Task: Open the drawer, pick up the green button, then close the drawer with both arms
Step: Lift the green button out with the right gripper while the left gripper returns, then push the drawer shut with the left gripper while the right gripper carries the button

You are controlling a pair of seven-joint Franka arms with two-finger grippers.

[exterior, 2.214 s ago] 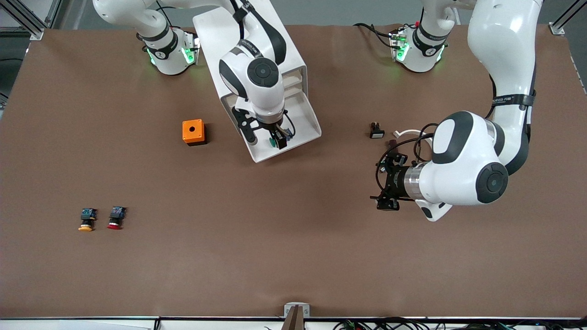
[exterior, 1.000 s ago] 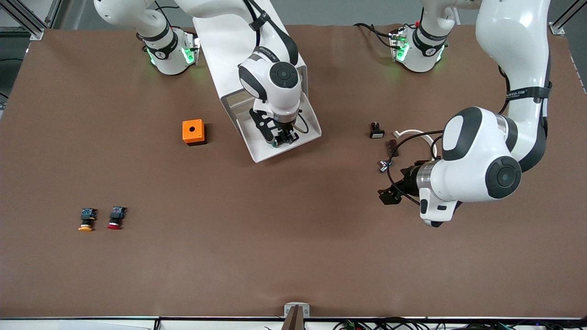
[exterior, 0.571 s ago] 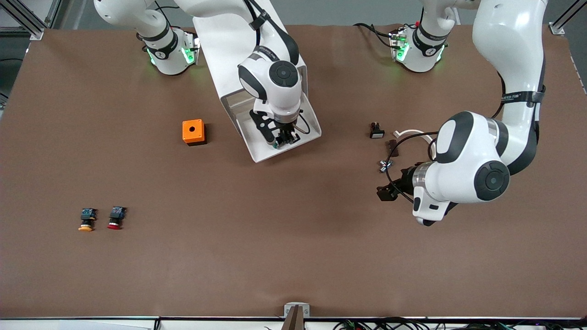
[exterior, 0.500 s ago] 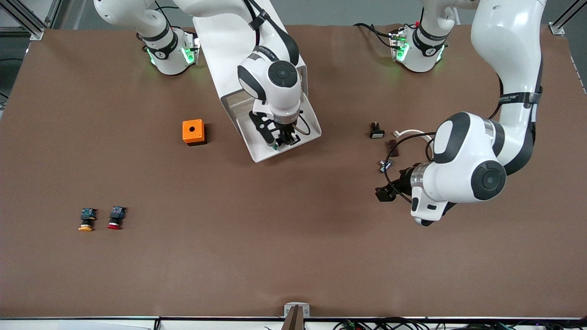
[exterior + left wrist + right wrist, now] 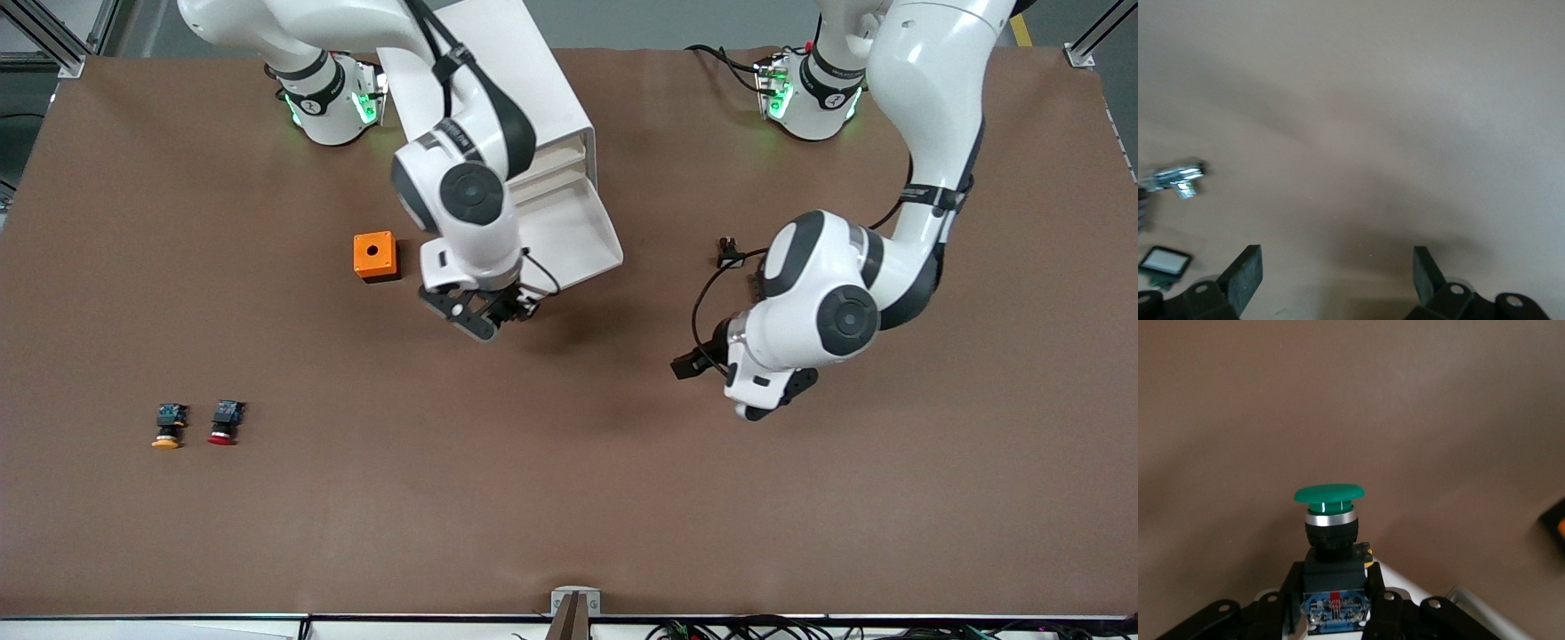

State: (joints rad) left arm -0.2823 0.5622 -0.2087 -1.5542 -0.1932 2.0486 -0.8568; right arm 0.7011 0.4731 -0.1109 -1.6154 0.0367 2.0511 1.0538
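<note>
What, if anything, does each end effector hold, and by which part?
The right end effector grips the green-capped button by its black body, cap pointing away. The left end effector is open and holds nothing.

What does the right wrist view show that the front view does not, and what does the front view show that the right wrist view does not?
Only the right wrist view shows the button clearly: green cap, black body, blue back, clamped in the right gripper.

Only the front view shows the cabinet, the left gripper over bare table, and the orange-capped button and red-capped button.

Both show the right gripper, part of the open drawer, the brown table and the orange box.
</note>
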